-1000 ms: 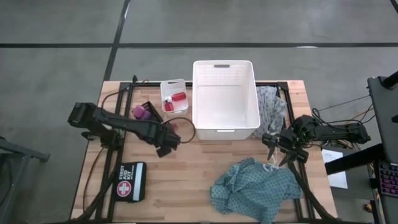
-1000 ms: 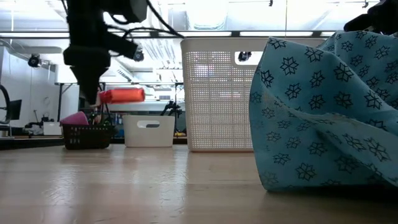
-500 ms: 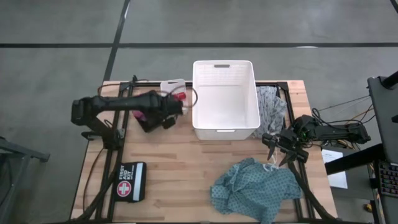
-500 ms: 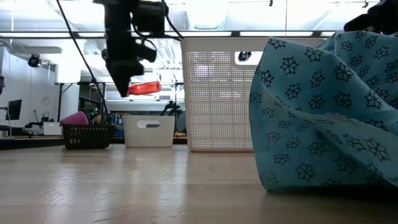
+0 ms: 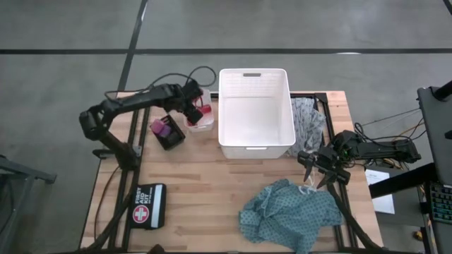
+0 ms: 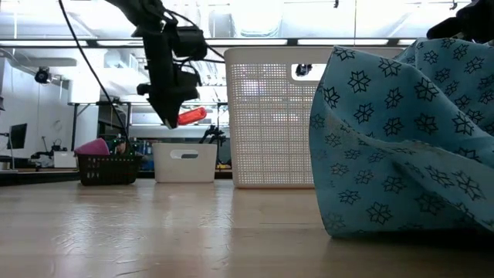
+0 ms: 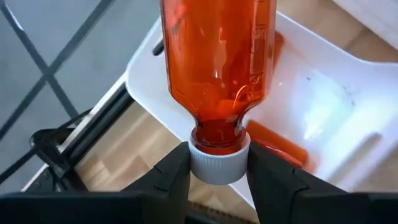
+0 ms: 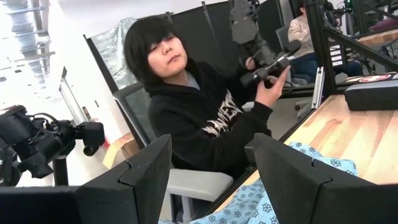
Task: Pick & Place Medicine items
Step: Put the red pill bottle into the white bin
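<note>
In the left wrist view, we see the two dark fingers point(image 7: 168, 177) of the left gripper point(image 7: 217, 180) pinching the white cap point(image 7: 217, 167) of a red medicine bottle point(image 7: 217, 56), which hangs in the air directly above a small white tray point(image 7: 348, 112) with another red bottle point(image 7: 277, 146) already lying in it. From above, that gripper point(image 5: 192, 109) sits over the tray point(image 5: 205, 125) at the far left of the table point(image 5: 212, 190), just left of the big white basket point(image 5: 256, 109); the low view shows the carried bottle point(image 6: 191, 116) well clear of the tabletop.

We judge this to be the placing step — the bottle is over its tray but not yet released. The next move probably calls for a short descent and then parting the fingers so the bottle lands beside its mate rather than on the rim.

Near the tray stands a small black basket point(image 5: 168, 134) holding a purple and pink piece point(image 5: 161, 127). A first aid pouch point(image 5: 147, 204) lies at the near left, and a teal patterned cloth point(image 5: 289, 212) at the near right.

The right gripper point(image 5: 314, 168) waits at the right edge, its fingers point(image 8: 298, 180) spread with nothing between them. A grey patterned cloth point(image 5: 309, 120) lies just right of the big basket — and the tiny black ring we cannot make out anywhere. A person in a dark hoodie point(image 8: 205, 124) sits beyond the table.
</note>
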